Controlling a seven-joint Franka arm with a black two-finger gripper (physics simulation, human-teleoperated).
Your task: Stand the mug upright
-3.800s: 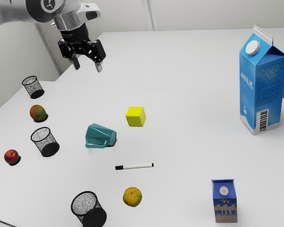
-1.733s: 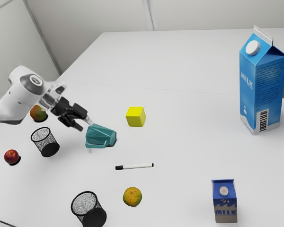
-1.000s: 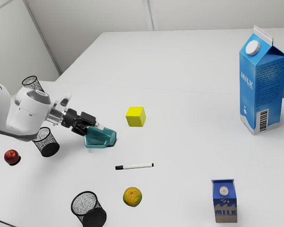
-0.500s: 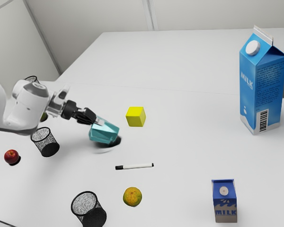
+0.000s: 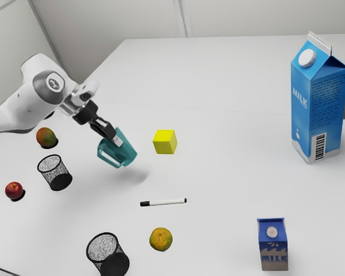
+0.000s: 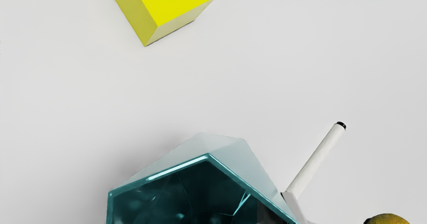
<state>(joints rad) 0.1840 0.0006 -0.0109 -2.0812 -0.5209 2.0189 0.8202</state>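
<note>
The gripper (image 5: pixel 116 139) is shut on the wall of the teal mug (image 5: pixel 124 155), near its rim. The mug hangs tilted above the table, its shadow on the surface below and its handle toward the exterior view's left. In the wrist view the mug (image 6: pixel 230 165) shows its open mouth facing the camera. There the gripper (image 6: pixel 281 211) has one finger inside the mouth and the other against the outside of the wall.
On the white table (image 5: pixel 218 172), a yellow cube (image 5: pixel 164 142) stands close to the mug. A marker (image 5: pixel 164 202), an orange fruit (image 5: pixel 161 239), mesh cups (image 5: pixel 54 173), a red apple (image 5: pixel 14 190), a mango (image 5: pixel 46 137) and milk cartons (image 5: pixel 317 103) stand around.
The mug, which lay on its side on the table, has been taken hold of by its rim and raised. It has turned with the hand, its base now pointing more downward.
</note>
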